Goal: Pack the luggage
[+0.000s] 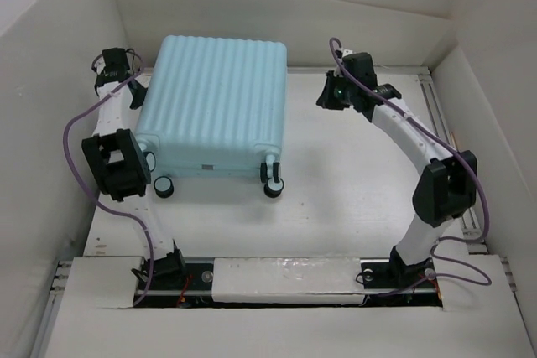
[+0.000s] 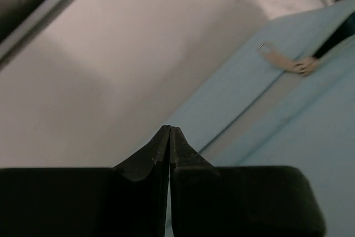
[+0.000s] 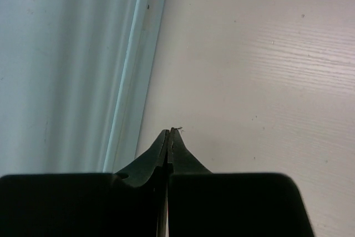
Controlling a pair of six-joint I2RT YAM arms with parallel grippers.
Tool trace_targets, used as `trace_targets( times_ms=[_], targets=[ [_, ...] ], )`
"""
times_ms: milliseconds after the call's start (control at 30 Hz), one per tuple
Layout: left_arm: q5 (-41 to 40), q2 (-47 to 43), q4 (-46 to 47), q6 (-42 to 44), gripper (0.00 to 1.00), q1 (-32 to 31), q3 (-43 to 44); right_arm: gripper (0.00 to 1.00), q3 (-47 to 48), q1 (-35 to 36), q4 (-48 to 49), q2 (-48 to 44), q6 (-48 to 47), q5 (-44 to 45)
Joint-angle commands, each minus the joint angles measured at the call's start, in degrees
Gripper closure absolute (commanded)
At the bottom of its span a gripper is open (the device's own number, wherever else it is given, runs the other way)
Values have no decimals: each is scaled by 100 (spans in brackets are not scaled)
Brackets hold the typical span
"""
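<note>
The table (image 1: pixel 344 207) is a white board with a faint wood grain, boxed in on three sides by plain pale walls (image 1: pixel 50 48) that lean outward. A metal rail (image 1: pixel 435 106) runs along its right edge. The luggage (image 1: pixel 214 98) lies shut and flat on the far left part of the table, ribbed shell up, its wheels (image 1: pixel 273 184) pointing toward the arm bases. The left hand (image 2: pixel 170 130) has its fingers pressed together on nothing. It hangs just beside the luggage's left side, where a zipper pull (image 2: pixel 277 58) lies along the seam. The right hand (image 3: pixel 168 132) is likewise closed and empty, high over bare table near the luggage's right edge. Purple cables (image 1: pixel 74 127) loop along both arms.
</note>
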Motion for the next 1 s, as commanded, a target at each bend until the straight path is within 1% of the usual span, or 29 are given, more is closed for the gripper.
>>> trace_targets(
  times_ms=[0,33,67,133,167,233,267,300,367,400,433,467,500,533,600,633,667,700,733,767,800,833,867,967],
  targets=[
    [865,-528,-121,279,100,-177,-315,100,587,-23,229,381,82,16],
    [866,-589,-67,366,100,-248,-631,100,710,-23,229,661,82,17],
    [866,-694,-66,428,100,-396,-764,100,842,46,159,812,82,95],
    [1094,-835,135,542,100,-616,-1133,100,1158,100,45,1058,82,218],
    [1156,-984,136,543,100,-870,-1509,100,1160,100,44,1216,82,280],
    [1428,-1169,416,665,100,-1170,-1924,100,1160,100,131,1313,82,202],
    [1507,-1266,522,666,100,-1319,-2343,100,1160,100,184,1401,82,123],
    [1743,-1467,645,614,100,-1573,-2548,100,1160,152,246,1402,82,122],
    [1972,-1644,951,395,100,-1777,-2934,100,1213,152,246,1481,82,69],
    [2113,-1801,1075,332,100,-1969,-3311,100,1265,152,299,1542,82,69],
    [2341,-1864,1129,254,100,-2093,-3445,100,1265,152,299,1543,-57,8],
    [2438,-1995,1242,122,100,-2434,-3733,100,1326,152,151,1543,-259,-97],
    [2544,-1996,1243,121,100,-2437,-3849,100,1327,152,89,1490,-261,-98],
    [2545,-2170,1243,16,100,-2846,-3955,100,1327,83,10,1403,-339,-11],
    [2545,-2417,1497,-203,100,-3375,-4297,100,1091,-154,9,1210,-418,113],
    [2615,-2601,1577,-491,100,-3899,-4638,100,1020,-260,114,1070,-419,-26],
    [2667,-2690,1647,-668,100,-4148,-4807,100,1019,-487,115,1068,-471,-175],
    [2668,-2769,1917,-862,100,-4412,-4991,100,1089,-585,167,1068,-472,-577],
    [2720,-2848,2059,-1055,100,-4658,-5315,100,1255,-647,2,1329,-533,-799],
    [2721,-2962,2174,-1431,100,-5104,-5449,100,1492,-647,-200,1541,-647,-1027],
    [2721,-2963,2340,-1583,100,-5309,-5546,100,1790,-700,-463,1778,-726,-1212],
    [2721,-3050,2342,-1689,100,-5494,-5616,100,2402,-613,-726,2006,-823,-1431],
    [2660,-3147,2342,-1768,100,-5791,-5617,100,2686,-534,-1138,2417,-911,-1434],
    [2441,-3367,2062,-1944,100,-6119,-5670,100,3338,-86,-1256,2859,-973,-1723]
  ],
)
